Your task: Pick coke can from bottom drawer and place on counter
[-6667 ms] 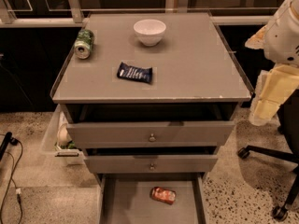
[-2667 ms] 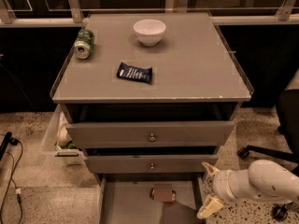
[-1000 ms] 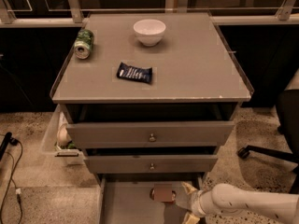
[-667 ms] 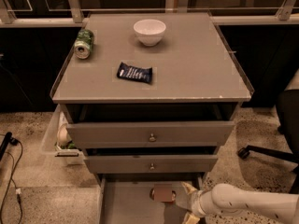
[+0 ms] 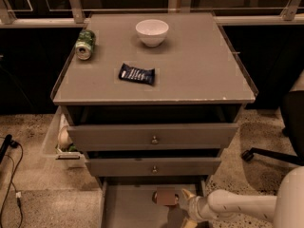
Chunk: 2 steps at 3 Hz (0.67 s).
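Observation:
The coke can (image 5: 165, 197) lies on its side in the open bottom drawer (image 5: 128, 208), near the drawer's back, looking dull red-brown in shadow. My gripper (image 5: 186, 209) is down in the drawer just right of the can, on a pale arm that comes in from the lower right. Its fingers are apart: one pale fingertip (image 5: 186, 194) is close beside the can's right end, and the other is at the frame's bottom edge. The can is not between them. The counter (image 5: 190, 70) is the grey top of the cabinet above.
On the counter are a white bowl (image 5: 152, 32), a green can (image 5: 85, 44) lying at the left edge and a dark blue snack packet (image 5: 137, 74). Two knobbed drawers (image 5: 153, 137) stand slightly open above the bottom one. A plastic bin (image 5: 59, 139) hangs at the left; a chair base (image 5: 270, 156) is at the right.
The arm has come down from the upper right to the bottom drawer and reached in beside the can. Over the last second it has moved left, towards the can. The can has stayed put.

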Available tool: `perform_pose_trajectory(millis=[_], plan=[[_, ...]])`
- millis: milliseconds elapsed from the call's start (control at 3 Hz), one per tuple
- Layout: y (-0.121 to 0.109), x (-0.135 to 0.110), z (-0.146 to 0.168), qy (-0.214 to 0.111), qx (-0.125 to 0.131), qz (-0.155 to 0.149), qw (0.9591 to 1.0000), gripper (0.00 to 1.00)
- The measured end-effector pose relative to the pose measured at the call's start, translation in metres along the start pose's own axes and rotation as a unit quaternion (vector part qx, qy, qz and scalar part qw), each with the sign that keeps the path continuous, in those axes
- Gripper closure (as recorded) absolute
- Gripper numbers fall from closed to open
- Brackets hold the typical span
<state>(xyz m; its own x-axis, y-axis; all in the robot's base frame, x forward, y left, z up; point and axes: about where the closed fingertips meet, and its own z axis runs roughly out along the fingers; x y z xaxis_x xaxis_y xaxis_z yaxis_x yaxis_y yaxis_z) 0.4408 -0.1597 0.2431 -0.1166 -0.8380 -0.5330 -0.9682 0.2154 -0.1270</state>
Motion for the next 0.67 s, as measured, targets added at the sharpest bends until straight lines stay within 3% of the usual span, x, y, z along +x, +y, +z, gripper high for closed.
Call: perform_pose_trajectory(millis=[667], plan=[[-0.03,0.015,0.054,-0.049,0.018,0.042,0.9978,0.0]])
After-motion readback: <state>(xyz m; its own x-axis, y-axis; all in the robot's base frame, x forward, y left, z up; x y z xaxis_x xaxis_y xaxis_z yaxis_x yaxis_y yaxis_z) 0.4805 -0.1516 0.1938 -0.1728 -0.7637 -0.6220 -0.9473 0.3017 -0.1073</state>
